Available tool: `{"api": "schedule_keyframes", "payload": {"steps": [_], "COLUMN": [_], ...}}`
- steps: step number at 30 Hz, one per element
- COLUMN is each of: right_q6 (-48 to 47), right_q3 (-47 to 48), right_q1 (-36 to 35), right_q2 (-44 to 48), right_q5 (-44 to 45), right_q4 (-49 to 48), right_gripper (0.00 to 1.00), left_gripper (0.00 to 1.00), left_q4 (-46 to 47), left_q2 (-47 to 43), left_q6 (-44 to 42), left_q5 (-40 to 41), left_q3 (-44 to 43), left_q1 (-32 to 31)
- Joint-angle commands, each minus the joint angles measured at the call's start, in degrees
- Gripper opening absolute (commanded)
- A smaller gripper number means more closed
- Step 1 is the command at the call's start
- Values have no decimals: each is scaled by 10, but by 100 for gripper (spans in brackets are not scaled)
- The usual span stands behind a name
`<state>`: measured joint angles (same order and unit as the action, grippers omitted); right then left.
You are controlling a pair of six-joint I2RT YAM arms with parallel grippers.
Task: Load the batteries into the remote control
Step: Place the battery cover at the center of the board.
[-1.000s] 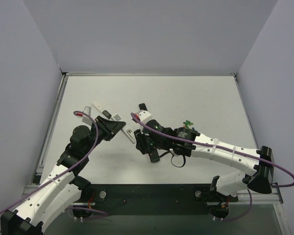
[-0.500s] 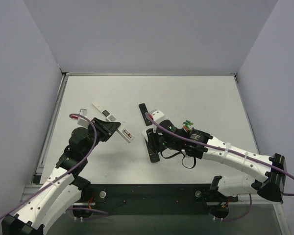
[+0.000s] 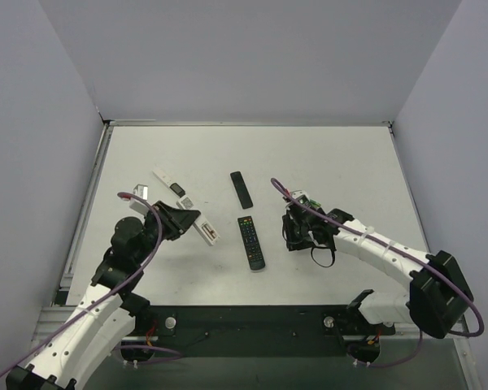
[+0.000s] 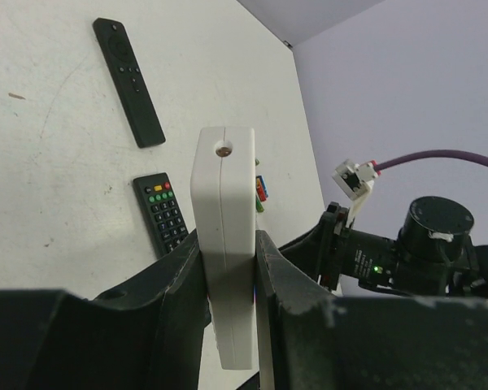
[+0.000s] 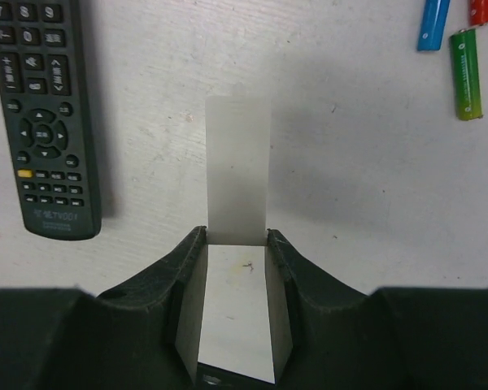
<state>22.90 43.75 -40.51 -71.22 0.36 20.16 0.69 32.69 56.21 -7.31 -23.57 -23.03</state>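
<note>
My left gripper (image 4: 228, 236) is shut on the white remote control (image 4: 225, 244), which stands edgewise between the jaws. From above, the remote control (image 3: 206, 232) sticks out rightward from the left gripper (image 3: 187, 220). My right gripper (image 5: 237, 236) is shut on a thin flat white cover plate (image 5: 237, 162), held low over the table. It hangs at centre right in the top view, where the right gripper (image 3: 297, 233) points down. Blue, green and red batteries (image 5: 465, 75) lie on the table to its upper right. The batteries (image 4: 260, 188) also peek out behind the remote.
A black remote with coloured buttons (image 3: 250, 242) lies between the arms, and a slim black remote (image 3: 241, 188) lies beyond it. A thin white strip with a dark end (image 3: 169, 180) and small loose parts (image 3: 189, 201) rest at left. Grey walls enclose the table.
My right arm has pulled away to the right from the remote, taking the white cover plate with it and uncovering the black remote. The left gripper has drawn slightly back, still holding the remote.
</note>
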Motion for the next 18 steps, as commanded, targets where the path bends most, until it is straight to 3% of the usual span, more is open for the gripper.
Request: {"api": "schedule_keyframes", "payload": {"steps": [1, 9, 18], "right_q6": [-1, -5, 7], "right_q3": [1, -1, -9], "right_q1": [10, 11, 7], "right_q2": [-51, -120, -145], "right_q5": [-21, -28, -26], "right_q4": [8, -6, -6], "right_gripper": [0, 7, 30], "left_gripper": [0, 0, 0], "left_q4": [48, 27, 41], "left_q2": [-11, -40, -38], "left_q6": [-20, -46, -80], "left_q5": [-49, -75, -91], "left_q3": [2, 5, 11], "left_q1": [4, 6, 6]}}
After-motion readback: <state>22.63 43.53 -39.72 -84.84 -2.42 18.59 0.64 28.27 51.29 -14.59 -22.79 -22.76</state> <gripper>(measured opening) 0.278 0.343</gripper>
